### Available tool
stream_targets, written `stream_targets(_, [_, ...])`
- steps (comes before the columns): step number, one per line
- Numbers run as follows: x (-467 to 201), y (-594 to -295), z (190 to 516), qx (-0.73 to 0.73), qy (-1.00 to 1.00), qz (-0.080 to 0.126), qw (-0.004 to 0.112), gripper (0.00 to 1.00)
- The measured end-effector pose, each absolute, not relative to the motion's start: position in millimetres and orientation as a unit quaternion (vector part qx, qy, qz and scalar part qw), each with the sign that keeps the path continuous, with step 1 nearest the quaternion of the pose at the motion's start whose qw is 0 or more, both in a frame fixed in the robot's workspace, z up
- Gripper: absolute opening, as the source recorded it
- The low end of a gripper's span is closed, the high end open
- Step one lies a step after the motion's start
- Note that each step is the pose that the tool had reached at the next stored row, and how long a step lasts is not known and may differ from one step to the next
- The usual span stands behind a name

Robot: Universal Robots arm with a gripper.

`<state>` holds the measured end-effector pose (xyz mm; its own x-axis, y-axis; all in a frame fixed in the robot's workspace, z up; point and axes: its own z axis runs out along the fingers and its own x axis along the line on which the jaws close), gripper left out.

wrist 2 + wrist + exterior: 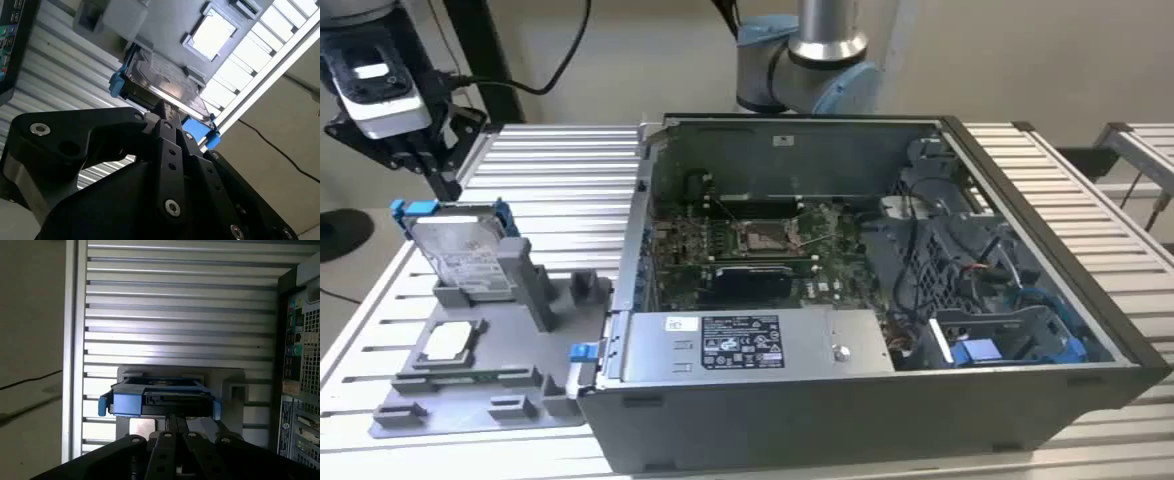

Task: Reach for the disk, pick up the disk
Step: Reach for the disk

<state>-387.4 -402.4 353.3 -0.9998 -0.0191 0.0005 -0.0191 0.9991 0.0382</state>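
The disk point(460, 250) is a silver hard drive in a blue bracket. It leans upright in a slot of the grey fixture point(494, 395) on the exterior view's left. My gripper point(438, 175) hangs just above and behind the disk's top edge, apart from it, its black fingers close together with nothing between them. In both wrist views the fingertips point at the disk point(165, 82) point(160, 401), whose blue-framed edge faces the gripper point(167, 112) point(176, 422).
A small square silver chip point(450, 342) lies flat on the fixture in front of the disk. The open computer case point(854, 410) stands to the exterior view's right, with a long grey labelled box point(740, 345) along its near side. Everything rests on a slatted metal table point(560, 160).
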Motion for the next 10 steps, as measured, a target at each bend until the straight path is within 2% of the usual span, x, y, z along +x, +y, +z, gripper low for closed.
stream_targets(10, [-387.7, -402.3, 353.4, 0.010, -1.000, -0.019, 0.000, 0.00])
